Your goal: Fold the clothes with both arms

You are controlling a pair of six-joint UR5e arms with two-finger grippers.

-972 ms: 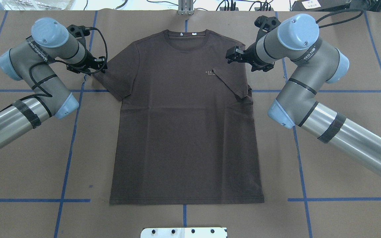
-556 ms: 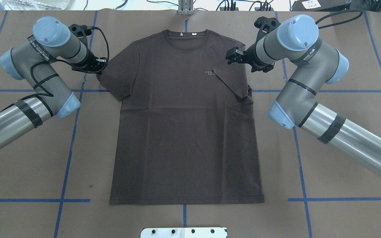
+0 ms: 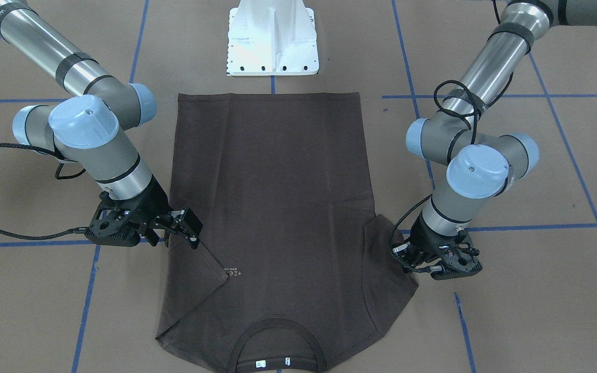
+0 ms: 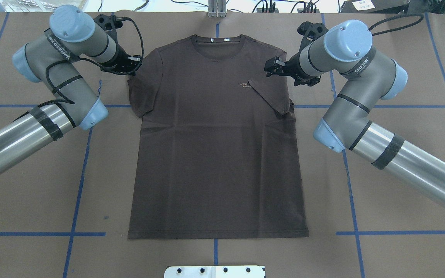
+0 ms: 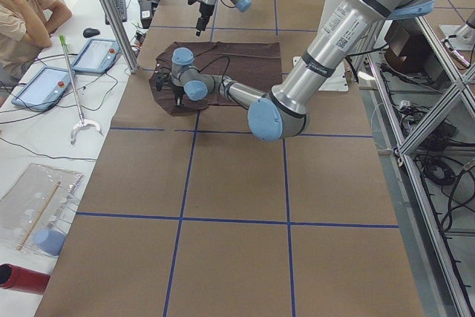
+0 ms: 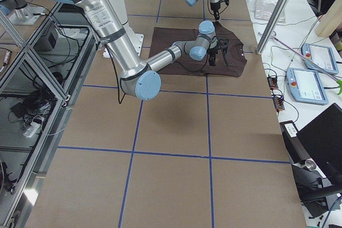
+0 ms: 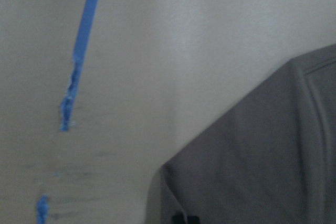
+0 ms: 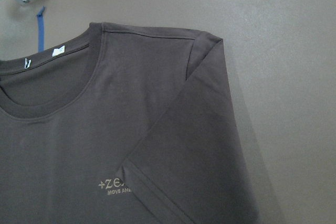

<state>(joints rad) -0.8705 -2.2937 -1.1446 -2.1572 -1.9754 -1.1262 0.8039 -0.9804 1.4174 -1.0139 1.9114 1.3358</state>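
Moved: the left gripper (image 4: 131,70), black and two-fingered, has gone inward and toward the far edge of the desk since a second ago. The left sleeve (image 4: 142,92) has come with it, so the sleeve's outer edge now lies closer to the shirt's body. The right arm (image 4: 354,88) has hardly shifted.
T-shirt: the dark brown short-sleeved cotton T-shirt (image 4: 214,154) lies flat and front up in the middle of the desk, with its hem toward the robot's base. Its round ribbed collar (image 4: 215,58) is at the far side, with small white neck labels (image 4: 226,39) inside it.
Right sleeve: the right sleeve (image 4: 270,94) is folded slantwise over the chest, and its cuff corner touches the small pale chest lettering (image 4: 244,84).
Left gripper: closed on the outer edge of the left sleeve, low at the desk. Its wrist view shows the sleeve's corner close up and blurred.
Right gripper: the right gripper (image 4: 269,68), also black and two-fingered, has its jaws apart and holds nothing. It hangs over the shoulder end of the folded right sleeve.
Arms: the silver-grey tubular left arm (image 4: 64,77) with light-blue joint caps reaches in beside one sleeve, and the matching right arm reaches in beside the other.
Desk: the brown paper-covered desk (image 4: 33,185) is marked with blue tape lines (image 4: 79,185).
Pedestal: a white bolted pedestal (image 3: 272,41) stands just beyond the hem on the robot's side.
Person: a seated person (image 5: 22,20) is beyond the desk's far edge, toward the robot's right.
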